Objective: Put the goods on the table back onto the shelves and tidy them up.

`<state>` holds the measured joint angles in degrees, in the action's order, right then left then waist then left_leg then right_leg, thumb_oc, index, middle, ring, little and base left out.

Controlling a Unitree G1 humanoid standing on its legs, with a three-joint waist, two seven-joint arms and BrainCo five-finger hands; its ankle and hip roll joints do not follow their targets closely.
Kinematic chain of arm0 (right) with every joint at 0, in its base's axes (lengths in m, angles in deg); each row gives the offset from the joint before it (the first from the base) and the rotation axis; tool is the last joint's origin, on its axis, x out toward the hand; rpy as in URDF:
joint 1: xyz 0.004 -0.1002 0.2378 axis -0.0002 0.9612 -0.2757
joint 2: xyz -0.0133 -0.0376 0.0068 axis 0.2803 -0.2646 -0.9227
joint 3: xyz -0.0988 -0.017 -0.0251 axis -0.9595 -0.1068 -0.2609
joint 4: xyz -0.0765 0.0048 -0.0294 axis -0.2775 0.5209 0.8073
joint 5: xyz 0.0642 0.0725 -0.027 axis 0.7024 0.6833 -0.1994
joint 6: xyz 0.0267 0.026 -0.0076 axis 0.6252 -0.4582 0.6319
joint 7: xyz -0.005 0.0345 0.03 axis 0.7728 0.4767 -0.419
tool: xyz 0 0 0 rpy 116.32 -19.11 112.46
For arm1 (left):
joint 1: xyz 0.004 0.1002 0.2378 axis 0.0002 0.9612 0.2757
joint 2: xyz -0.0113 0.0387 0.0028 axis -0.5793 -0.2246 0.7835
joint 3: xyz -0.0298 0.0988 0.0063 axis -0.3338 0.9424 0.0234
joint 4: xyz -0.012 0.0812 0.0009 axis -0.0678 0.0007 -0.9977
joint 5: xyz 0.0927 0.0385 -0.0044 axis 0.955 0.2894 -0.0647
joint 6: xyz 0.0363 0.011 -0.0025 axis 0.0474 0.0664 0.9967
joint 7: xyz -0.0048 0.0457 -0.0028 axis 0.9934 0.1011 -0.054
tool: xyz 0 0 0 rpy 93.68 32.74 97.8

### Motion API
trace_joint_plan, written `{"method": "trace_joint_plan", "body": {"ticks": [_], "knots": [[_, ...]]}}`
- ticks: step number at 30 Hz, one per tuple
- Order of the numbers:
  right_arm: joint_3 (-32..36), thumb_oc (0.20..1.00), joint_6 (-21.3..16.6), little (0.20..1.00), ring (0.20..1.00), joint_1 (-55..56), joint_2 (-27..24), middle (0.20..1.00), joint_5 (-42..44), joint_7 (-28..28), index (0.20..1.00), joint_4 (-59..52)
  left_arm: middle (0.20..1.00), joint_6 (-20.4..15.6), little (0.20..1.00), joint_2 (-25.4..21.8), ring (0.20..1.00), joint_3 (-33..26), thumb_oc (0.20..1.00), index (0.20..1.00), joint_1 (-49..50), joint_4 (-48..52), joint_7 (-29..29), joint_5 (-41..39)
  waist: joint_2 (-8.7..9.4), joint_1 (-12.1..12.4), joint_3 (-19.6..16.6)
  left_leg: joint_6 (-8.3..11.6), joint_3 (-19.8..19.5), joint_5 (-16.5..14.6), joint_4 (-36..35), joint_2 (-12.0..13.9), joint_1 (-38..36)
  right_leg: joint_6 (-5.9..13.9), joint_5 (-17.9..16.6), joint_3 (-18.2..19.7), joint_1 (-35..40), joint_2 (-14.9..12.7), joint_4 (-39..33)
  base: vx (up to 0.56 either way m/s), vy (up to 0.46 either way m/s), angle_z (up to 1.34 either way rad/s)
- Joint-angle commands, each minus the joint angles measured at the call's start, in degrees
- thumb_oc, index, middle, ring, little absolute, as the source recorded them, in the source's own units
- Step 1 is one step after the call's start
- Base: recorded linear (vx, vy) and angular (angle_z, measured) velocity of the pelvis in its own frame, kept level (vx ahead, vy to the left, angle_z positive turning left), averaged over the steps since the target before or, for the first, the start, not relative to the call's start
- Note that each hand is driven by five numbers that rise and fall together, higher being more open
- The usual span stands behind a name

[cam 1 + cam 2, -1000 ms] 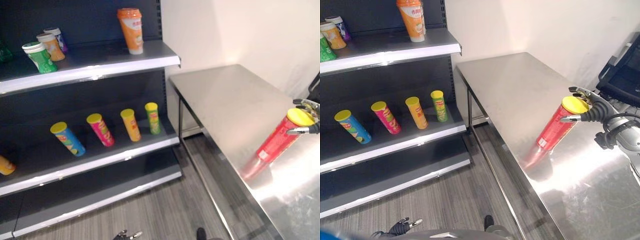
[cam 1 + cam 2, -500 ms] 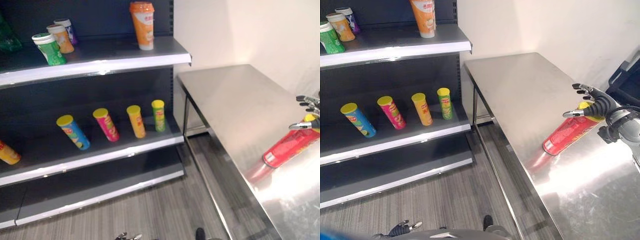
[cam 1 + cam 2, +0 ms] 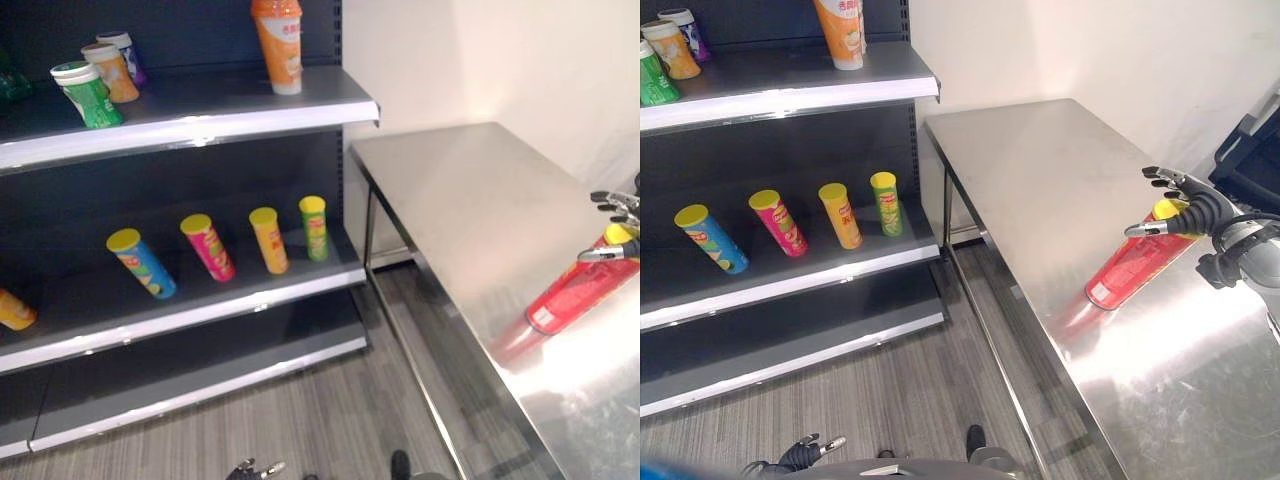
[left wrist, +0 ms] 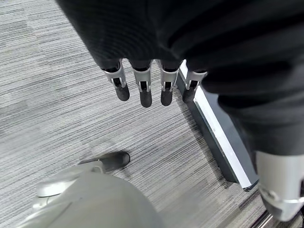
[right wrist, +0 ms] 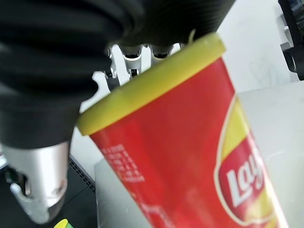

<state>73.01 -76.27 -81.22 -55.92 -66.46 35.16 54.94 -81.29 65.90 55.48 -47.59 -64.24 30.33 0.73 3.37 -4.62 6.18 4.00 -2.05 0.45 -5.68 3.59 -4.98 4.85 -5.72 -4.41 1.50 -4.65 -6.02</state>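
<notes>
A red chip can (image 3: 1129, 268) with a yellow lid (image 5: 152, 83) stands tilted on the steel table (image 3: 1040, 170). My right hand (image 3: 1188, 208) hovers at the lid end, open, with fingers spread over the lid and thumb (image 3: 1143, 229) stretched out beside it. In the right wrist view the fingers (image 5: 130, 59) show just behind the lid. My left hand (image 4: 142, 88) hangs low over the grey floor, open and holding nothing.
The dark shelf unit stands to the left. Its upper shelf (image 3: 200, 115) carries an orange cup (image 3: 278, 45) and three smaller cups (image 3: 88, 93). The middle shelf (image 3: 200, 300) holds blue (image 3: 140, 262), pink (image 3: 208, 246), orange (image 3: 267, 239) and green (image 3: 314, 228) cans.
The red can has gone from standing tilted under my right hand to leaning further over. In the last half second it and the hand barely moved.
</notes>
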Motion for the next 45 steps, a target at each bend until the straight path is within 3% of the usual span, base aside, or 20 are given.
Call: {"method": "trace_joint_plan", "body": {"ticks": [1,27,45], "knots": [[1.28,1.000,-1.30,1.000,1.000,-0.19,-3.83,1.000,-0.54,-1.03,1.000,-0.58,1.000,-0.93,1.000,-2.02,1.000,1.24,1.000,1.000,-2.11,-0.22,0.57,0.79,1.65,0.90,0.01,3.60,4.89,-2.59,1.71,2.68,1.07,2.92,10.27,1.11,2.96,-2.28,2.57,0.00,0.000,0.00],[8.73,1.000,-0.95,1.000,1.000,9.51,-2.26,1.000,-3.90,-0.45,1.000,-2.99,1.000,-0.95,1.000,-1.94,1.000,0.83,1.000,1.000,-1.88,1.55,0.49,1.24,1.72,-0.08,0.51,3.03,6.38,-3.20,1.78,2.59,1.08,3.44,9.80,2.40,1.79,-2.60,2.71,0.00,0.003,-0.01],[6.58,1.000,-1.04,1.000,1.000,4.63,2.37,1.000,-1.73,-2.79,1.000,-2.47,1.000,-0.68,1.000,-2.87,1.000,-0.40,1.000,1.000,-2.82,-1.22,0.84,1.31,1.90,0.24,0.41,2.85,6.76,-3.45,1.74,2.45,0.76,3.52,9.64,2.73,1.79,-2.77,2.62,0.00,0.000,0.00]]}}
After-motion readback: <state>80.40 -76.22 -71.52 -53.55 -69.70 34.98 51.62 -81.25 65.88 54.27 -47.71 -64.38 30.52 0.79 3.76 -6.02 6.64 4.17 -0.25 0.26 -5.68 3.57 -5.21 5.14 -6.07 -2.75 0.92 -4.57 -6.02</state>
